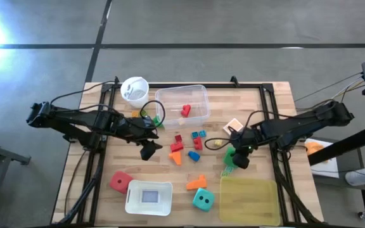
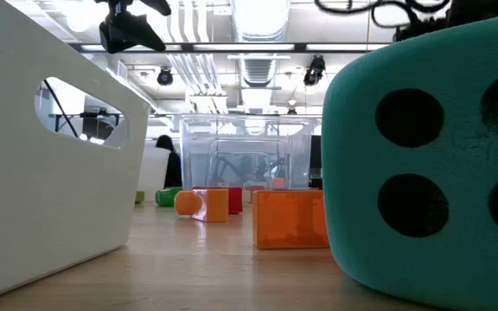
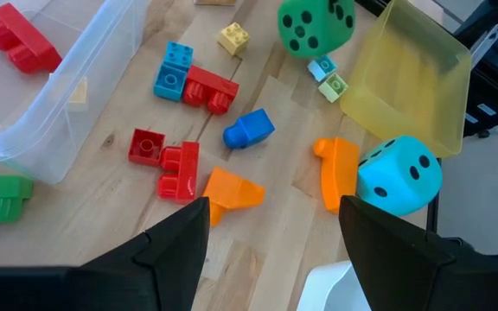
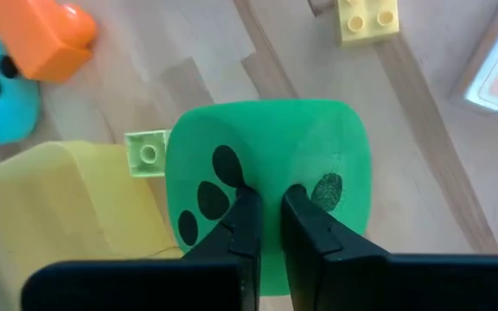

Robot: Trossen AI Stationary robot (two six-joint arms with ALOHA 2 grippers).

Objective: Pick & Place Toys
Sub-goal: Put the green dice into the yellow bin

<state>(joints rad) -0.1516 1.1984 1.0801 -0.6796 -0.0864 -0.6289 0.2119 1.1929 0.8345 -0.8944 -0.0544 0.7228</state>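
Right gripper (image 4: 266, 220) hangs directly above the green die (image 4: 271, 186), its two dark fingers drawn almost together, tips at the die's top face; whether they touch or pinch any of it cannot be told. The die sits on the table (image 1: 258, 107) just beside the yellow tray (image 1: 249, 199), with a pale green brick (image 4: 148, 151) touching its side and a yellow brick (image 4: 367, 19) near. Left gripper (image 3: 271, 238) waits over the middle of the table, fingers well apart and holding nothing, looking down on a scatter of red, blue and orange blocks (image 3: 184, 164).

Other toys lie spread about: a teal die (image 1: 202, 200) and an orange block (image 1: 197, 183) toward the front, a red die (image 1: 119, 182) beside the white bin (image 1: 148, 197), and one red block (image 1: 185, 111) already in the clear tub (image 1: 182, 104) at the back, next to a white cup (image 1: 135, 89).

Judging from these views, closed fingers will not take a die this broad; a sound grasp would call for opening wide, dropping the fingers down either side of the die and squeezing across flat faces, clear of the tray wall and the pale green brick. A soft-looking die may bulge or roll if caught off-centre.

No brand, label or writing can be read; the dice carry only black dots.
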